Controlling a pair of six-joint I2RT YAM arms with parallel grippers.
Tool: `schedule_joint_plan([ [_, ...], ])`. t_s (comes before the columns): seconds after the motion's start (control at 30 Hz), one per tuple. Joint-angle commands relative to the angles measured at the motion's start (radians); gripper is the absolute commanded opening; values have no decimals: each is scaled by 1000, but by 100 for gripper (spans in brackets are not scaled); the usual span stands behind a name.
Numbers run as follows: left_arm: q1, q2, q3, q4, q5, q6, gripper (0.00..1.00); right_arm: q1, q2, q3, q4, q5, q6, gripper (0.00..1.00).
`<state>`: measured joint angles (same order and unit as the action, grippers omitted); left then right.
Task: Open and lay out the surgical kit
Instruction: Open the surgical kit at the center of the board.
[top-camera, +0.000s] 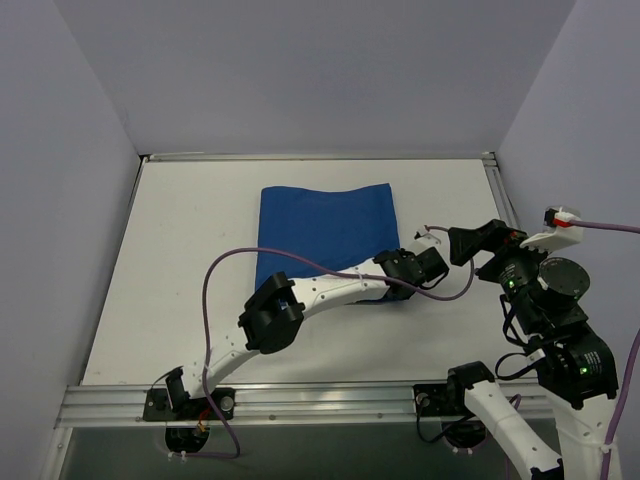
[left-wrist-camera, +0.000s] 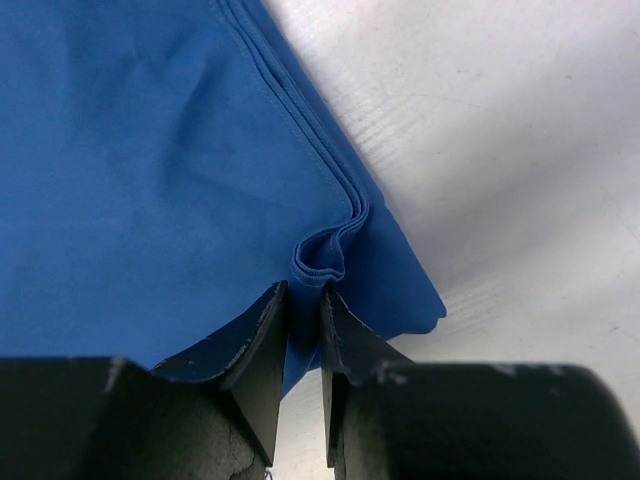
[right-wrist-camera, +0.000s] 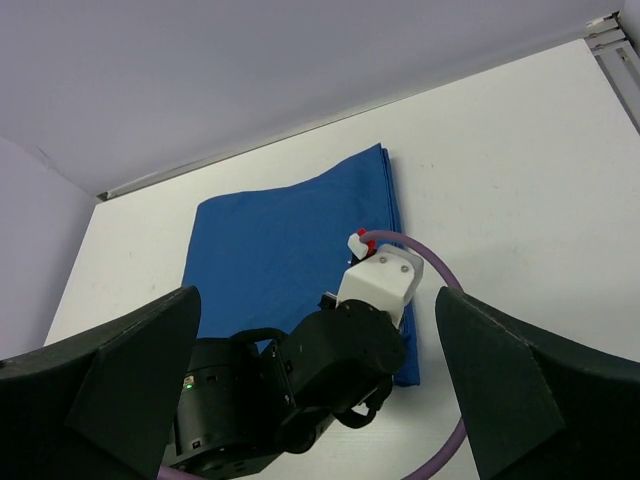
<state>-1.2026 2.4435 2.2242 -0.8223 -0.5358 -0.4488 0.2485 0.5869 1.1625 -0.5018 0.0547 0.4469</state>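
The surgical kit is a folded blue cloth wrap (top-camera: 325, 232) lying flat at the middle of the white table (top-camera: 180, 290); its contents are hidden inside. My left gripper (top-camera: 396, 284) is down at the wrap's near right corner. In the left wrist view the wrap (left-wrist-camera: 150, 150) fills the upper left, and my left gripper (left-wrist-camera: 303, 292) is shut on a bunched fold of its layered edge. My right gripper (top-camera: 447, 238) hovers open to the right of the wrap. The right wrist view has the wrap (right-wrist-camera: 270, 235) beyond my right gripper (right-wrist-camera: 315, 300), whose fingers are wide apart with nothing between them.
A purple cable (top-camera: 215, 275) loops over the left arm. An aluminium rail (top-camera: 300, 402) runs along the table's near edge. Grey walls close in the back and both sides. In the right wrist view the left arm's wrist (right-wrist-camera: 330, 355) lies just ahead of the right fingers.
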Motion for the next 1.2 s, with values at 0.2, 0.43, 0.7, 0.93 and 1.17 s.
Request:
schedule_joint_plan([
  [0.2,6,-61,-26,77,36,-10,35,2,-2,-18,9,-7,6,99],
  [0.43,6,-38,-24,80,50,-7,40,2,-6,-30,9,-15,9,99],
  [0.7,14,-17,-17,80,34,10,25,2,-9,-30,6,-15,7,99],
  [0.93,34,-54,-29,61,4,10,2,2,-13,-24,3,-9,6,99],
  [1.17,124,-196,-110,46,-62,16,2,2,-6,11,5,7,-14,99],
])
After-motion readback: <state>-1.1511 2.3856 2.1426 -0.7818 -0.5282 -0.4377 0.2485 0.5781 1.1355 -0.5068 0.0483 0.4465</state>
